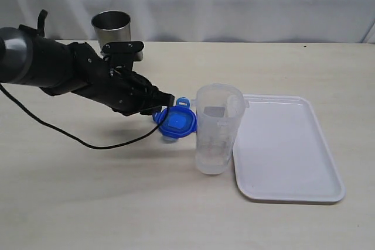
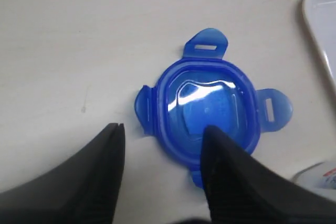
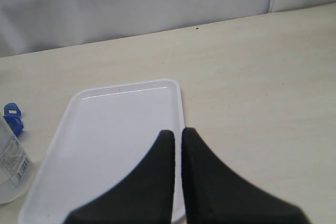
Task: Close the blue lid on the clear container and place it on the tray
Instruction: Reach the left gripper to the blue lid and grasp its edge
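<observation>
1. Furthest left, a steel cup [image 1: 111, 26] stands upright at the back of the table [image 1: 117, 215], behind my left arm.
2. My left arm reaches in low from the left edge of the exterior view, with a black cable [image 1: 88, 143] trailing over the table under it.
3. My left gripper [image 1: 167, 102] is down at the blue lid [image 1: 176, 122]. In the left wrist view my left gripper [image 2: 163, 140] has its jaws apart. One finger sits over the lid's rim and the other over bare table just beside the lid, with a gap showing, so nothing is clamped.
4. That blue lid [image 2: 210, 103] is on the table near the middle with its flaps splayed outward, right beside the clear container. I cannot tell whether the two touch.
5. The clear container [image 1: 218, 127] stands upright and uncovered on the table, between the lid and the tray and just off the tray's near left corner.
6. The tray [image 1: 293, 144] lies flat to the right of the container, white and with nothing on it.
7. My right gripper [image 3: 178, 132] shows only in the right wrist view. Its fingers are pressed almost together, holding nothing, short of the tray's near edge. From there I glimpse the container [image 3: 10, 156] with a printed label at that view's edge.
</observation>
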Controlling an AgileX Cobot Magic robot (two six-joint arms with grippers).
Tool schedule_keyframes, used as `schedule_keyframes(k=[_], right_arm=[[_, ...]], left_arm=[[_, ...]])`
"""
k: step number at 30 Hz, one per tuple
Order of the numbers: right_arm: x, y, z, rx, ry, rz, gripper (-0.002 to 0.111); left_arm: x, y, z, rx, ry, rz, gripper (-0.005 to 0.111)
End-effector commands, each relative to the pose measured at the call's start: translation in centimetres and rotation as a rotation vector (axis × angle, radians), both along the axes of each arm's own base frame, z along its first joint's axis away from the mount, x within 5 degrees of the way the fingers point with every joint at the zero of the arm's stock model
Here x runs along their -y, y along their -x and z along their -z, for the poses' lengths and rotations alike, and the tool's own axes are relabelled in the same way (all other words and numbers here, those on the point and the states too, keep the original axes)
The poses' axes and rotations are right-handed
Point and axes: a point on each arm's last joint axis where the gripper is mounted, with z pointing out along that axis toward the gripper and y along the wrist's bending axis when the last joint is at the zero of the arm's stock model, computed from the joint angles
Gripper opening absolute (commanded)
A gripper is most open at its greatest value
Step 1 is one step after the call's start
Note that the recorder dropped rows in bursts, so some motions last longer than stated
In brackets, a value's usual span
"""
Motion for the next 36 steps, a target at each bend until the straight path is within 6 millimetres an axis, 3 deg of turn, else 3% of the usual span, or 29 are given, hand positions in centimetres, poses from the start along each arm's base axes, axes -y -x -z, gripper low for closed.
schedule_keyframes(k=[1,12,19,28,36], right_arm=[[0.0,0.0,0.0,0.007,-0.001,0.001,0.005],[0.0,0.0,0.0,0.007,-0.001,0.001,0.005],[0.0,0.0,0.0,0.007,-0.001,0.001,0.005],[0.0,0.0,0.0,0.007,-0.001,0.001,0.005],[0.0,0.0,0.0,0.007,-0.001,0.001,0.005]], left_arm=[[-0.2,-0.8,0.8,-0.049,-0.016,0.045,0.043],[0.5,-1.2,4.0,-0.014,-0.067,0.032,0.043],[0.7,-1.3,3.9,0.008,-0.068,0.028,0.043],[3.0,-0.9,3.3,0.146,-0.066,0.027,0.043],[3.1,-0.8,3.3,0.146,-0.061,0.023,0.043]])
